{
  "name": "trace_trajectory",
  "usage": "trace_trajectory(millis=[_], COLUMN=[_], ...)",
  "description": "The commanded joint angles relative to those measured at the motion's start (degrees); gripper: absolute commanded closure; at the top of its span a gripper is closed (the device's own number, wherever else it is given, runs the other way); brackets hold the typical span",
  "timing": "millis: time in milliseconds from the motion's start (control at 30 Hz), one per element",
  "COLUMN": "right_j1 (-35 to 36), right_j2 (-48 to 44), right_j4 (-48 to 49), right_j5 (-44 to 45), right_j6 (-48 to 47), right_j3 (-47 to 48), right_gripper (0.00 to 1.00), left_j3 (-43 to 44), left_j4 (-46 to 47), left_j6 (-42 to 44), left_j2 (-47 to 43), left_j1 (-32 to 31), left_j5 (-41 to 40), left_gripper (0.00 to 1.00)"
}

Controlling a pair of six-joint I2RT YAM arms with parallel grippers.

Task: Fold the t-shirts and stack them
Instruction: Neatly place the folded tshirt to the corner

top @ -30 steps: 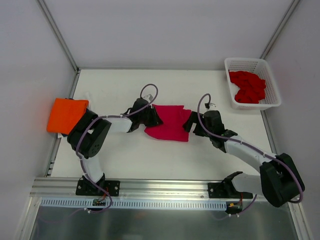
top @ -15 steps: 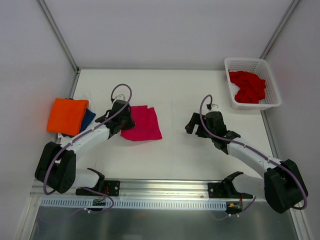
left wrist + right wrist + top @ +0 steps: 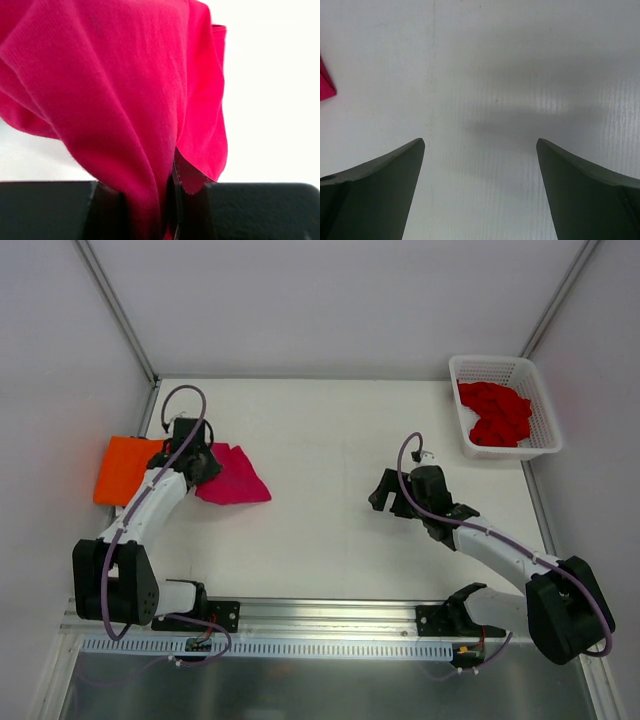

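Note:
My left gripper (image 3: 198,466) is shut on the folded crimson-pink t-shirt (image 3: 235,478), which hangs from its jaws just right of the folded orange t-shirt (image 3: 122,468) at the table's left edge. In the left wrist view the pink cloth (image 3: 125,95) fills the upper left and middle and is pinched between the black fingers (image 3: 55,210). The dark blue shirt is hidden. My right gripper (image 3: 381,493) is open and empty over bare table at mid right; its wide-apart fingers (image 3: 375,185) show in the right wrist view, with a pink corner (image 3: 325,82) at the left edge. Red t-shirts (image 3: 495,412) lie in the basket.
The white lattice basket (image 3: 548,445) stands at the back right corner. Grey walls and metal frame posts enclose the white table (image 3: 330,530). An aluminium rail runs along the near edge by the arm bases.
My left gripper has carried the pink t-shirt from the table's middle leftward to beside the orange shirt. My right gripper stayed open at mid right.

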Motion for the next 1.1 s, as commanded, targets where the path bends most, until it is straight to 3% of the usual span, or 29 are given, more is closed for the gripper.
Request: trace_trajectory(millis=[0,200,600,733,933,1067], right_j1=[0.3,0.3,0.3,0.3,0.3,0.3], right_j2=[-1.3,-2.3,-4.8,-5.1,-4.0,-2.8], right_j4=[1.4,1.1,0.3,-0.4,-0.5,0.0], right_j5=[-0.8,-0.5,-0.3,0.2,0.5,-0.2], right_j6=[-1.2,-2.2,-2.5,-2.9,-3.0,-3.1], right_j3=[-1.1,-2.9,-4.5,-4.6,-4.2,-3.8], right_gripper=[0.0,0.01,0.0,0.01,0.0,0.0], left_j3=[4.1,10.5,25.7,30.6,30.1,28.0], left_j4=[-2.9,-6.8,-12.9,-16.0,-17.0,-17.0], left_j6=[1.6,2.7,11.3,14.6,13.8,13.2], left_j2=[0.7,3.6,12.3,15.4,15.0,14.0], left_j1=[4.4,12.9,20.3,22.7,29.0,29.8], left_j5=[1.1,4.7,14.6,13.5,15.5,10.2], left_gripper=[1.0,1.0,1.0,1.0,1.0,1.0])
